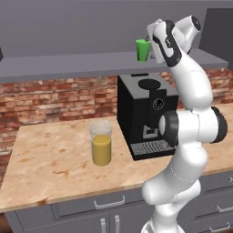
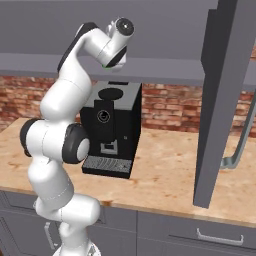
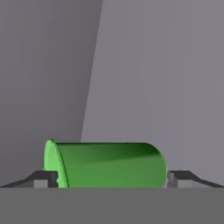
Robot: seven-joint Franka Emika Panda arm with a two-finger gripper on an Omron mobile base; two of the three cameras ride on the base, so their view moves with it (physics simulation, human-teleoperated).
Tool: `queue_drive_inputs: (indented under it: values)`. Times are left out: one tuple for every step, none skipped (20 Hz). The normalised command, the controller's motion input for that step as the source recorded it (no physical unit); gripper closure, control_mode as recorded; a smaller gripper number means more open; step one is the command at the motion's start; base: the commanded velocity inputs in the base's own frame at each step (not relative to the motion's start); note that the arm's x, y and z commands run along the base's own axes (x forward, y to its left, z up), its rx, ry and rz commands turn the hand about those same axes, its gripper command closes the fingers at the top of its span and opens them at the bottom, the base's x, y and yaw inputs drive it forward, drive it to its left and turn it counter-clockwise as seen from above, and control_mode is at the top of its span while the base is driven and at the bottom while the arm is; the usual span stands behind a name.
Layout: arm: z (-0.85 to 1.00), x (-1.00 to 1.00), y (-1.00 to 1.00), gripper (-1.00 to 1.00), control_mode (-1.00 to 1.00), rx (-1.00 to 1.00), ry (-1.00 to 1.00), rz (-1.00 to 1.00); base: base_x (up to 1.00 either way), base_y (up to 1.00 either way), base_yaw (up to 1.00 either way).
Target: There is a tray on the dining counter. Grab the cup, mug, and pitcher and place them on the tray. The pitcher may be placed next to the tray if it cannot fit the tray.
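The green cup point(image 1: 142, 49) stands upright on the grey wall shelf point(image 1: 68, 63), above the coffee machine. My arm reaches up to it. In the hand view the cup point(image 3: 105, 164) lies sideways across the picture, between the two fingertips point(image 3: 43, 178). My gripper point(image 3: 111, 179) is open, with one finger close on each side of the cup. The clear pitcher point(image 1: 101, 143) with orange-yellow liquid stands on the wood-topped counter point(image 1: 50, 159) below, left of the machine. The mug, the tray and the dining counter are out of view.
A black coffee machine point(image 1: 145, 113) stands on the counter against the brick wall, right under the shelf. In the right base view a grey cabinet door point(image 2: 225, 100) hangs open on the right. Grey drawers point(image 1: 109, 202) run under the counter's front edge.
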Motion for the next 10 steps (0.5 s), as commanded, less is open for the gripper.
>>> queue_drive_inputs:
  values:
    - [-0.07, 0.0, 0.09, -1.0, -1.0, 0.0, 0.0, 0.0, 0.0, 0.0, 0.0]
    - [-0.06, 0.0, 0.08, -1.0, -1.0, 0.0, 0.0, 0.0, 0.0, 0.0, 0.0]
    - [-0.05, 0.0, 0.08, -1.0, -1.0, 0.0, 0.0, 0.0, 0.0, 0.0, 0.0]
    - [-0.05, 0.0, 0.06, -1.0, -1.0, 0.0, 0.0, 0.0, 0.0, 0.0, 0.0]
    - [-0.04, 0.0, 0.06, -1.0, -1.0, 0.0, 0.0, 0.0, 0.0, 0.0, 0.0]
    - [-0.02, 0.0, 0.07, -1.0, -1.0, 0.0, 0.01, 0.0, 0.0, 0.0, 0.0]
    - [-0.02, 0.0, 0.08, -1.0, -1.0, 0.0, 0.01, 0.0, 0.0, 0.0, 0.0]
    - [-0.02, 0.0, 0.08, -1.0, -1.0, 0.0, 0.01, 0.0, 0.0, 0.0, 0.0]
    - [-0.01, 0.0, 0.07, -1.0, -1.0, 0.0, 0.01, 0.0, 0.0, 0.0, 0.0]
    - [-0.01, 0.0, 0.07, -1.0, -1.0, 0.0, 0.01, 0.0, 0.0, 0.0, 0.0]
